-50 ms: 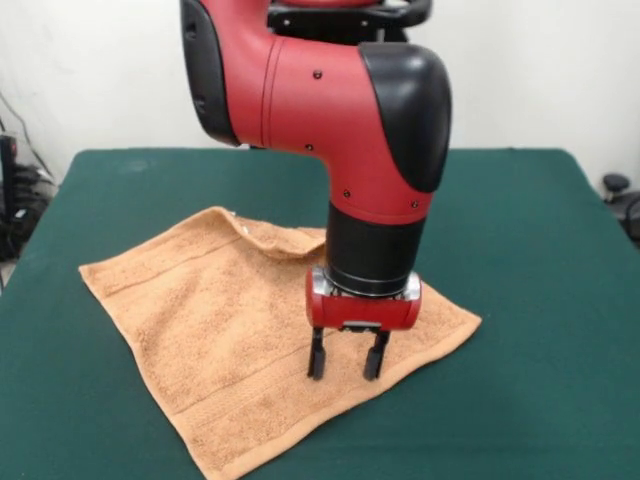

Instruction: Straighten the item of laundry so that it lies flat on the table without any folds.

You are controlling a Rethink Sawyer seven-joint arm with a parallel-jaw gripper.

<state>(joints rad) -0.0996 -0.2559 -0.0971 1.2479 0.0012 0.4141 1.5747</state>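
The hand [346, 363] stands upright over the towel [230, 330], its two fingers [317, 358] apart and empty, tips at or just above the cloth; contact cannot be confirmed. The towel lies spread on the green table [520, 230] directly beneath the hand and reaches out mostly toward the picture's left of it. Most of it looks flat. The one visible fault is a raised, turned-over ridge [270, 232] along the far edge, beyond the hand and a little to the picture's left, partly hidden behind the arm [340, 110]. That ridge, by my reading, is what the next move must reach and draw outward.
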